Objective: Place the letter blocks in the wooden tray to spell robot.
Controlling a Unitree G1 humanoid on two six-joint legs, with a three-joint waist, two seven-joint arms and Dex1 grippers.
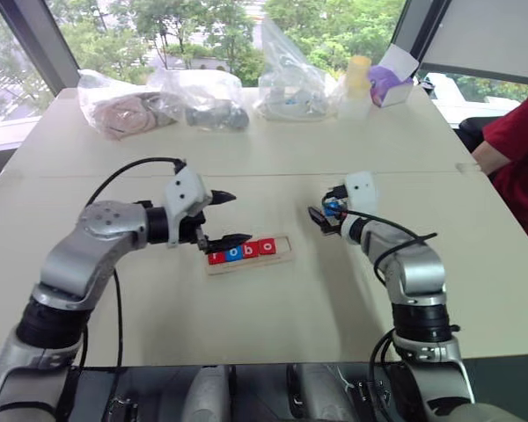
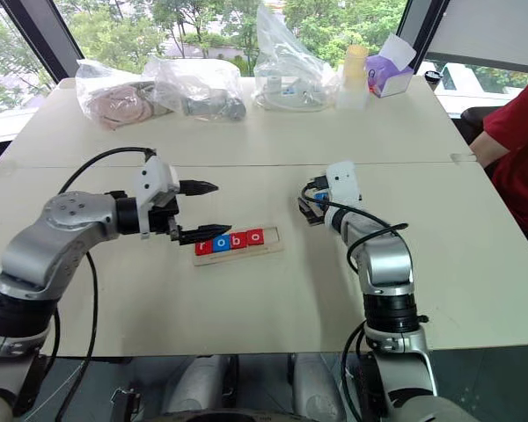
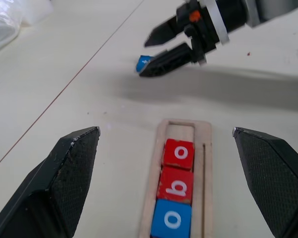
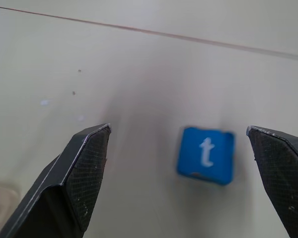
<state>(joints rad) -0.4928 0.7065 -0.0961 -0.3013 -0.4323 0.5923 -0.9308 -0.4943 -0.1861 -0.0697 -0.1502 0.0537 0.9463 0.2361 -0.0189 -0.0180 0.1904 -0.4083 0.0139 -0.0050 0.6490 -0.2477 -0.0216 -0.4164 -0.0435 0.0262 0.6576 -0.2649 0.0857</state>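
Note:
The wooden tray (image 1: 285, 254) lies mid-table. Its slot holds a red r (image 1: 216, 258), a blue o (image 1: 234, 253), a red b (image 1: 251, 250) and a red o (image 1: 267, 246); bare wood shows at its right end. My left gripper (image 1: 238, 217) hovers open over the tray's left end, one finger above the other, holding nothing. A blue t block (image 4: 206, 154) lies flat on the table to the right of the tray. My right gripper (image 1: 320, 217) is open and low over that block, which sits between its fingers (image 4: 84, 163) nearer one side, untouched.
Several clear plastic bags (image 1: 202, 97) line the far edge of the table, with a pale yellow cup (image 1: 357, 83) and a purple box (image 1: 387, 83) beside them. A person's red sleeve (image 1: 517, 149) is at the table's right side. A seam (image 1: 273, 173) crosses the tabletop.

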